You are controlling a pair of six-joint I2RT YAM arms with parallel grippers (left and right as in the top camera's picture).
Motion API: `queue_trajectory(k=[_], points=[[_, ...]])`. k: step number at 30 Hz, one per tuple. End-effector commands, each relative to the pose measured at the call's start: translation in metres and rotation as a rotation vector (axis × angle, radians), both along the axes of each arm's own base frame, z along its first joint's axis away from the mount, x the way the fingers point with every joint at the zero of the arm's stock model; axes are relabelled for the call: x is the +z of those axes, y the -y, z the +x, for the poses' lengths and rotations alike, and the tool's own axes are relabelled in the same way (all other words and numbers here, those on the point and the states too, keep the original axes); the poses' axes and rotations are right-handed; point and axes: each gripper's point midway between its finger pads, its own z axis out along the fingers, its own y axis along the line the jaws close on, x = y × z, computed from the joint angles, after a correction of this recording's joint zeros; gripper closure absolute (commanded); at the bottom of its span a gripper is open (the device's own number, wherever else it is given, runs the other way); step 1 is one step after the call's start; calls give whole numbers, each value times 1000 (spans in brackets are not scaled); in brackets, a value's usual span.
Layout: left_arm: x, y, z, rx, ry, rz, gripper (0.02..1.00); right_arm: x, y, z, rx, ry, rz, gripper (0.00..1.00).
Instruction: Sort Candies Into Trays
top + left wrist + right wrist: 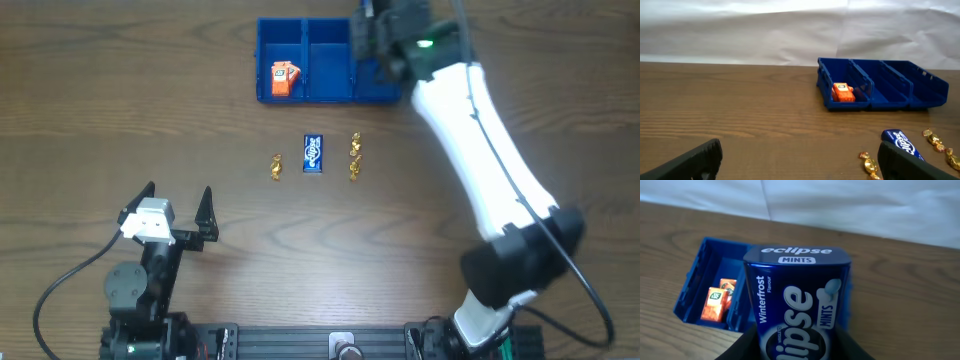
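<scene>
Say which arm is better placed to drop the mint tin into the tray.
Right. The right gripper holds the mint tin above the blue tray; the left gripper sits open, far from it.

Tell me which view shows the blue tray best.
Left wrist view: the blue tray shows whole, all three compartments unblocked. In the top view the right arm covers its right end; in the right wrist view the mint tin hides much of it.

Overhead camera; two wrist cameras; shared tray [328,70]
</scene>
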Motion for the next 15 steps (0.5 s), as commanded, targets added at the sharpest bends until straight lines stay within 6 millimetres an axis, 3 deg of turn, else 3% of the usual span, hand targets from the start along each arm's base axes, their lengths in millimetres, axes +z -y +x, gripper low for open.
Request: queue_trajectory(k=[1,4,8,15], points=[[-16,4,-1,-25,-45,-3,20,-62,-27,22,-48,-77,24,695],[-16,4,-1,-25,-45,-3,20,-96,-43,29,-40,-123,52,698],[-16,4,-1,-25,-45,-3,20,-119,-50,37,-69,-139,79,700],[-16,4,-1,-25,-45,-3,20,-121,-56,43,-71,-114,90,700]])
